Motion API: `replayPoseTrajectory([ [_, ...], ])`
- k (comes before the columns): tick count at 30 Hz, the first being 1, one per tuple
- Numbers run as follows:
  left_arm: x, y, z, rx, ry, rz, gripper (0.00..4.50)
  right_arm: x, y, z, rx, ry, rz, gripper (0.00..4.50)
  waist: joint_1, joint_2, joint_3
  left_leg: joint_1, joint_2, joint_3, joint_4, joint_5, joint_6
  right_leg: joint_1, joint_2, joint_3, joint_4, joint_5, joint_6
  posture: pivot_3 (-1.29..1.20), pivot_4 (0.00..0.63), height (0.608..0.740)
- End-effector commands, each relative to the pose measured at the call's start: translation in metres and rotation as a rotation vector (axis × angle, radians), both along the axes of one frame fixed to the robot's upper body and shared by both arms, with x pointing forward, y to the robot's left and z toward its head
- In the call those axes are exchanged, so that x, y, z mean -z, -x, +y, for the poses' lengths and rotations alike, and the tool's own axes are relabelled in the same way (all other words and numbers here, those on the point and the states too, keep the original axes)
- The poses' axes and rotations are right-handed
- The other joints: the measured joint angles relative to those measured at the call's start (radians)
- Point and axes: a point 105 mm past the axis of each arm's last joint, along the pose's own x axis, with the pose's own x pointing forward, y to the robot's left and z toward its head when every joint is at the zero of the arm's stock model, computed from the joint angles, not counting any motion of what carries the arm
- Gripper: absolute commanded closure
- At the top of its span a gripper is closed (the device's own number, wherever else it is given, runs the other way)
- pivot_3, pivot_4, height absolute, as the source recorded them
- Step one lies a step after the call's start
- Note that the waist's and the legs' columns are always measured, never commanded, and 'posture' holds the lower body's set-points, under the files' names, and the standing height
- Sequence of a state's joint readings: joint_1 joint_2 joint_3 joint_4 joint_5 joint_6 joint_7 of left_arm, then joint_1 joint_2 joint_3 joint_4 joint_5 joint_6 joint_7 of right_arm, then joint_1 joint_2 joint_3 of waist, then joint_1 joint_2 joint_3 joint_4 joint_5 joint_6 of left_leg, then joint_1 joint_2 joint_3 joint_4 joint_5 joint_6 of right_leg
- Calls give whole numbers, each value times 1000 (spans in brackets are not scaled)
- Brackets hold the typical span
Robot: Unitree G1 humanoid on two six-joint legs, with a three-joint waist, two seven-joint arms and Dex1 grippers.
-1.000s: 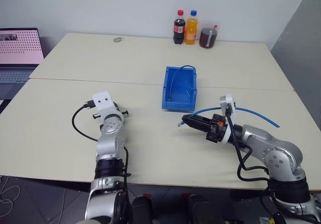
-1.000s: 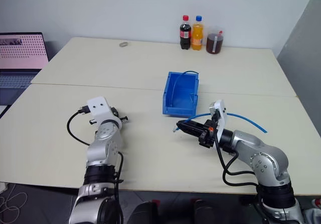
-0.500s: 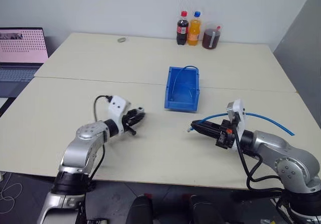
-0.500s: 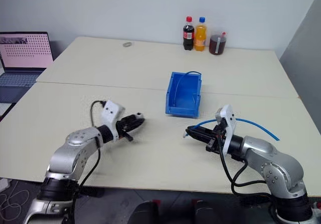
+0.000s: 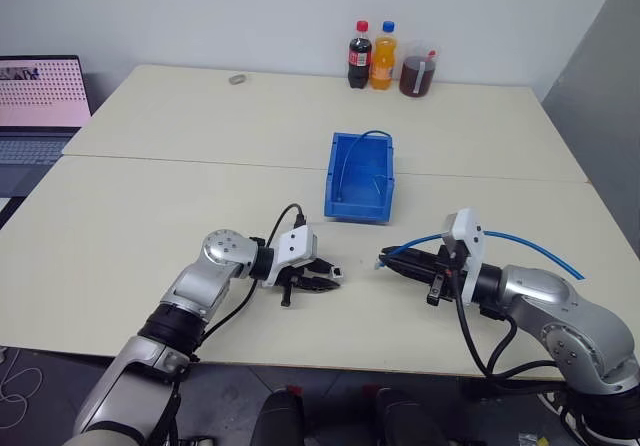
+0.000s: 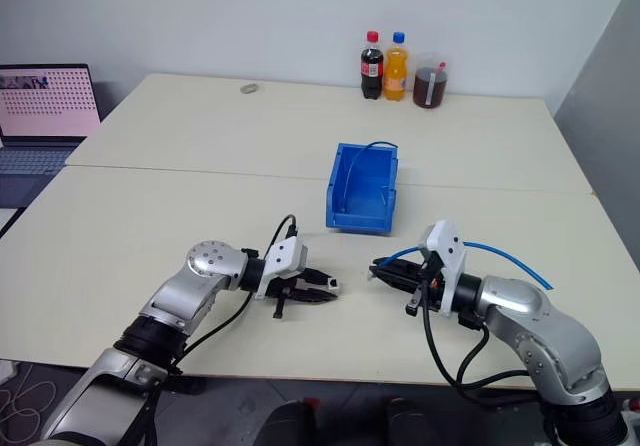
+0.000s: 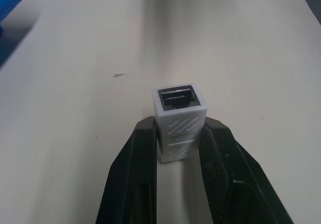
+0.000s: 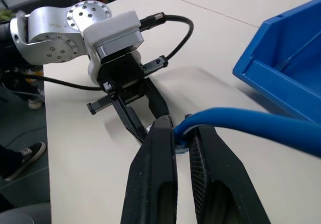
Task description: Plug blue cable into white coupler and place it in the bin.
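- Swinging in from the table's left side, the left gripper (image 6: 322, 290) now points across at the right gripper (image 6: 384, 270), its fingers (image 7: 138, 156) clamped on the white coupler (image 7: 178, 120).
- Socket faces outward, toward the blue cable (image 8: 241, 123), whose plug end is pinched between the right gripper's narrow fingers (image 8: 160, 148).
- Plug and socket lie nearly along one line above the table (image 5: 150, 216), close together but apart.
- Behind them sits the bin (image 5: 345, 201), nearer the right arm.
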State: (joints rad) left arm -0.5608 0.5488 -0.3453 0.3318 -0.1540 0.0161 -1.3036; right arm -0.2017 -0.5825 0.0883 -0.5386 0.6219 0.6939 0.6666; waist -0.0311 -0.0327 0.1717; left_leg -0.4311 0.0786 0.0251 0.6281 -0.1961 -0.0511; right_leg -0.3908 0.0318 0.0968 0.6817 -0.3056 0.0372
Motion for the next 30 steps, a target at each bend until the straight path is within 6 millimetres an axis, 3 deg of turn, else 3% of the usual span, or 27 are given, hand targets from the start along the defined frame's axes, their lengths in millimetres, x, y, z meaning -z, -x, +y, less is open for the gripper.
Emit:
replayPoseTrajectory([
  [1, 17, 3, -4, 50, -60, 6, 3654, -4, -5, 23, -77, 38, -93, 4429, 0, 0, 0, 0, 0, 0, 0, 0, 0, 0, 0, 0, 0, 0, 0, 0, 150, 740],
  [11, 21, 3, -4, 73, -66, 9, 3659, 13, -19, 50, -156, 119, -128, 4429, 7, 1, -1, 0, -1, 0, 1, 0, 0, 1, -1, -1, 1, 1, 1, 0, 150, 740],
  [30, 25, 5, -2, 69, -71, 22, 3673, 35, -25, 49, -176, 221, -111, 4430, 6, 2, -4, 2, 0, 0, 1, 0, 0, 2, -1, -1, 1, 1, 1, 0, 150, 740],
])
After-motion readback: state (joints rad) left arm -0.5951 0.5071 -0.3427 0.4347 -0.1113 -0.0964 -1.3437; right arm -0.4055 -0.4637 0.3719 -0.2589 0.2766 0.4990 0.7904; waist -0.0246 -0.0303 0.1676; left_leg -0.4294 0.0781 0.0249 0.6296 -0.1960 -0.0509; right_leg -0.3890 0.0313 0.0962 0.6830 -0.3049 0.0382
